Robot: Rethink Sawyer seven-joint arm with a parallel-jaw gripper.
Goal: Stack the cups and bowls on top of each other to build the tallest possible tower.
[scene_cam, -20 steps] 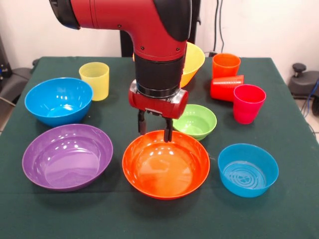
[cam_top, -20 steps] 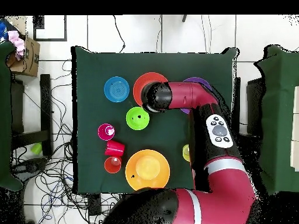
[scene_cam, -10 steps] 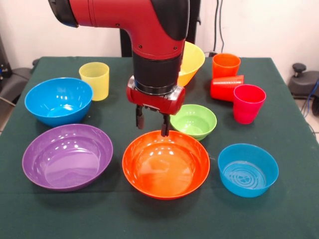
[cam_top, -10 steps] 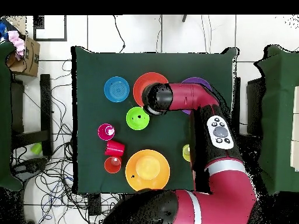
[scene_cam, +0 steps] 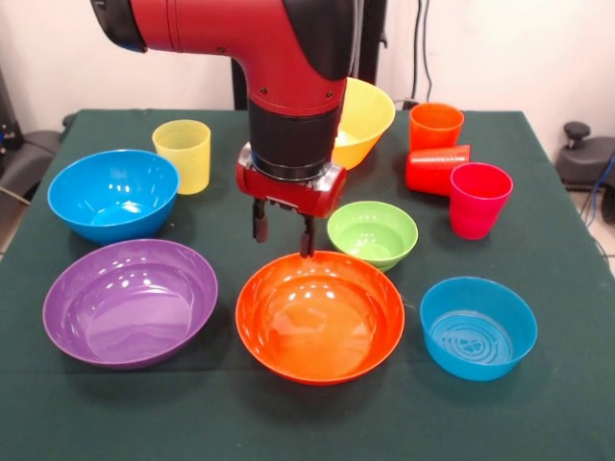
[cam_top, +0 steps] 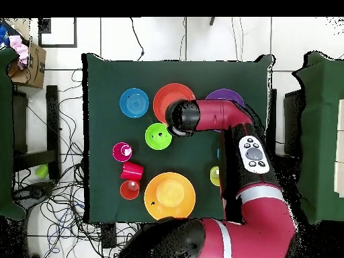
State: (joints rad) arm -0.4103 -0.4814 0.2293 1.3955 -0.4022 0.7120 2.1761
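hand [scene_cam: 281,238]: moved level over orange-red bowl [scene_cam: 320,315] rim, open, empty. step: picking first piece; next needs a rim grasp.

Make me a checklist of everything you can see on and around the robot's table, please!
Surface: green cloth table, flat.
Bowls: orange-red bowl, purple bowl, two blue bowls, green bowl, yellow bowl; all upright, none stacked.
Cups: yellow cup, orange cup and pink cup upright; red cup on its side.
Clutter: nothing seen.
Gripper: gripper open, empty, above orange-red bowl's far rim.
Cables: tangled on floor.
Surroundings: cardboard box.
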